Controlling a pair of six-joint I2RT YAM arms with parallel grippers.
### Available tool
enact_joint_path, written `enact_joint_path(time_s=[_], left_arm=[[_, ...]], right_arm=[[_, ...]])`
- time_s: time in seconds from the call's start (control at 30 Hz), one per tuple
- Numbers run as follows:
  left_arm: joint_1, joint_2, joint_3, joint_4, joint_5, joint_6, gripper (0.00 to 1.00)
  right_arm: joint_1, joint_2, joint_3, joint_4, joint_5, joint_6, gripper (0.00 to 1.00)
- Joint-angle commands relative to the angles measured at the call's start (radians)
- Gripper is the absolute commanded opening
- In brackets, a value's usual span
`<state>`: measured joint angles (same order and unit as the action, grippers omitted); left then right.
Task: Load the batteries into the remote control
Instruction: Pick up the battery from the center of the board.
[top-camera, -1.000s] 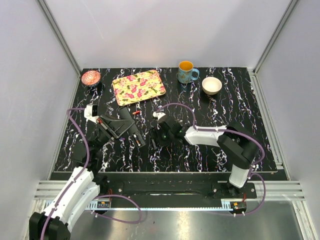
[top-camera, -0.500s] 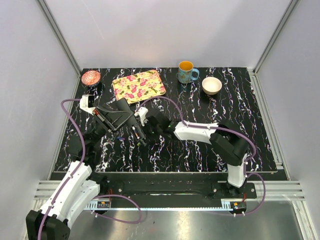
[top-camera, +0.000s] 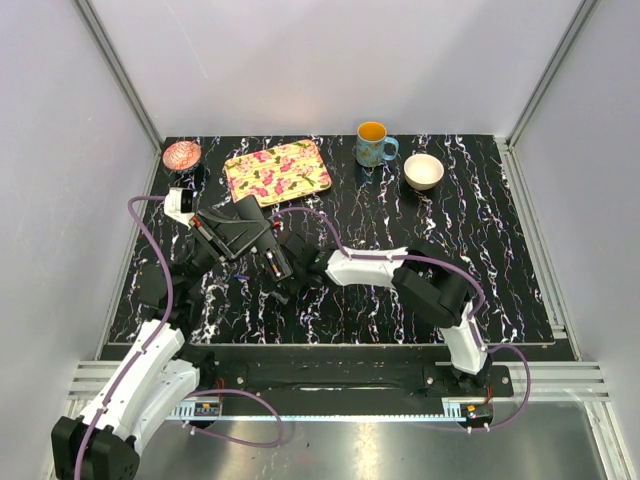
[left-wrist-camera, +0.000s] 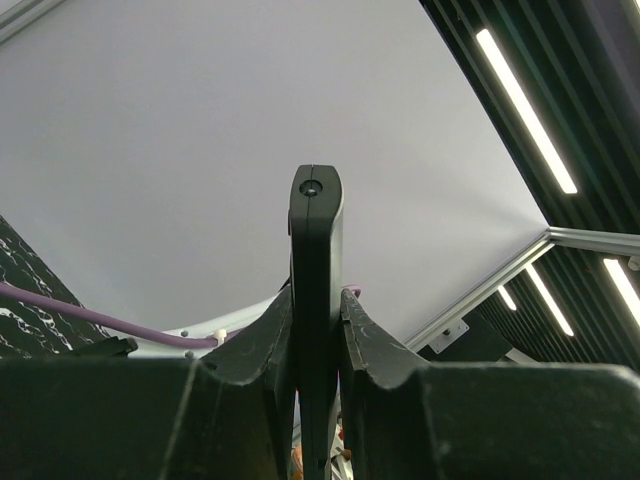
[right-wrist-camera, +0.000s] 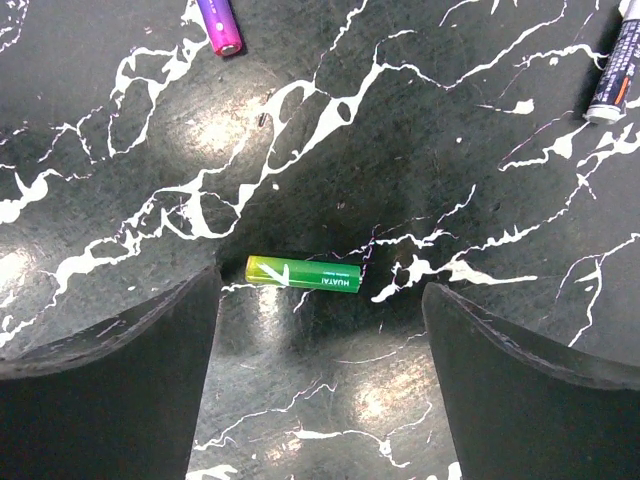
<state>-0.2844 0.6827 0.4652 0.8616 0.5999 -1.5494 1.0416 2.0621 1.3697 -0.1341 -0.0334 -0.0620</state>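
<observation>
My left gripper (top-camera: 250, 240) is shut on the black remote control (top-camera: 268, 255). In the left wrist view the remote (left-wrist-camera: 316, 290) stands edge-on between the two fingers, pointing up. My right gripper (top-camera: 296, 256) is open, low over the table beside the remote's near end. In the right wrist view a green-yellow battery (right-wrist-camera: 303, 274) lies flat on the table just ahead of the open gripper (right-wrist-camera: 320, 330), between the finger lines and untouched. A purple battery (right-wrist-camera: 220, 22) lies further ahead at the left. A white-and-dark one (right-wrist-camera: 608, 78) lies at the right edge.
A floral tray (top-camera: 278, 172), a pink bowl (top-camera: 182, 155), a teal mug (top-camera: 374, 145) and a white bowl (top-camera: 423, 171) stand along the back of the black marbled table (top-camera: 450, 220). Purple cables loop beside both arms.
My right gripper has moved left across the table to beside the remote. My left gripper has risen a little with the remote in it.
</observation>
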Motion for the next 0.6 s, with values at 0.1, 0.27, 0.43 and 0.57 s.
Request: enact_joint_path(time_s=[0.1, 0.27, 0.43, 0.57], left_arm=[[-0.006, 0.0, 0.044, 0.01, 0.008, 0.006, 0.0], [-0.007, -0.002, 0.043, 0.002, 0.006, 0.011, 0.0], [-0.007, -0.006, 0.032, 0.001, 0.006, 0.014, 0.0], [-0.007, -0.009, 0.027, -0.003, 0.005, 0.015, 0.0]], right_arm=[[0.018, 0.041, 0.077, -0.039, 0.061, -0.029, 0.85], [0.028, 0.059, 0.095, -0.053, 0.07, -0.036, 0.82], [0.037, 0.07, 0.115, -0.068, 0.075, -0.035, 0.77], [0.04, 0.078, 0.12, -0.078, 0.087, -0.024, 0.73]])
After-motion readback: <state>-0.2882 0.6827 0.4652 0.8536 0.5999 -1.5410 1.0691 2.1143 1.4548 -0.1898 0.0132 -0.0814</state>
